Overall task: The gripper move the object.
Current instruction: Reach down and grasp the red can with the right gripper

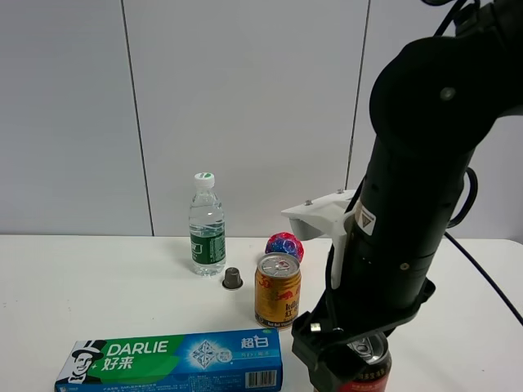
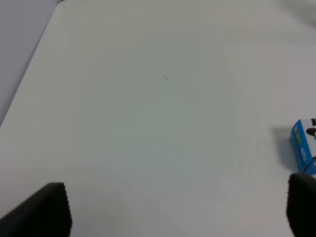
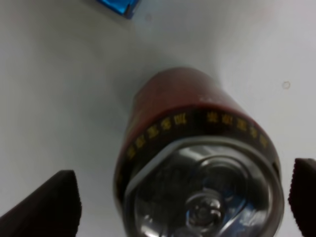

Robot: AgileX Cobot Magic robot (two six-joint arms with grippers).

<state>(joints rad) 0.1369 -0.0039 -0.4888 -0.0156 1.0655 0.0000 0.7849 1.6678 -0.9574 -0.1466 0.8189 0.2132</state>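
Note:
The red can [image 1: 369, 361] with a black upper band, gold lettering and a silver top stands upright at the table's front edge, mostly hidden under my right arm. In the right wrist view the can [image 3: 197, 163] stands between the two black fingers of my right gripper [image 3: 182, 202]. The jaws are open, with a clear gap on one side and almost none on the other. My left gripper [image 2: 173, 217] is open and empty over bare white table. It does not show in the exterior view.
A shorter gold can [image 1: 278, 291] stands just behind and left of the red can. A Darlie toothpaste box [image 1: 176, 359] lies at the front left. A water bottle [image 1: 207, 226], a small grey capsule [image 1: 233, 278] and a colourful ball [image 1: 284, 245] stand further back.

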